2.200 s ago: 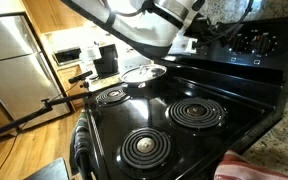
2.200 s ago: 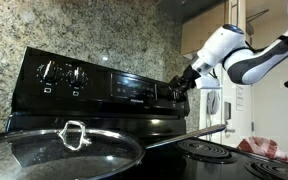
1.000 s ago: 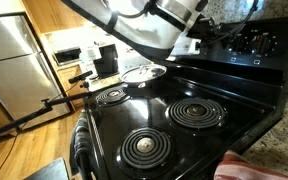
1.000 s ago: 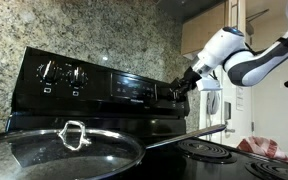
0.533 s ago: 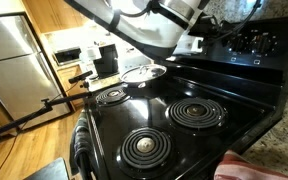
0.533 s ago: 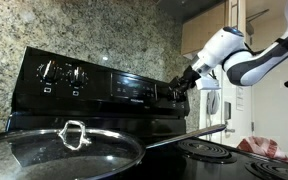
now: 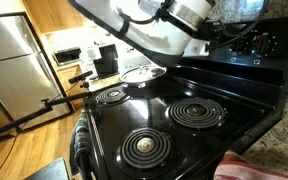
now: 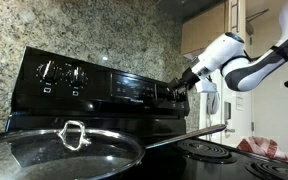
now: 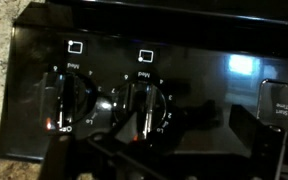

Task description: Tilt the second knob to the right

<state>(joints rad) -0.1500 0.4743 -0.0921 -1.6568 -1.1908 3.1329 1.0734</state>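
Observation:
The wrist view looks straight at the black control panel (image 9: 184, 40) of the stove. Two round knobs sit side by side on it, one further left (image 9: 69, 100) and the second knob (image 9: 144, 105) nearer the middle. My gripper (image 9: 172, 142) hangs just in front of the panel, open, with nothing between its dark fingers (image 9: 249, 126). It touches neither knob. In both exterior views the gripper (image 8: 182, 87) (image 7: 208, 30) is close to the panel's knob group (image 7: 254, 42) at the end away from the pan.
A lit display (image 9: 244, 65) and buttons (image 9: 279, 100) lie beside the knobs. A glass-lidded pan (image 8: 64, 150) sits on one burner. Coil burners (image 7: 196, 113) cover the cooktop. A second knob pair (image 8: 62, 73) is at the panel's other end. A red cloth (image 7: 246, 168) lies at the stove's corner.
The arm has shifted slightly along the panel toward the knobs. The gripper has stayed open.

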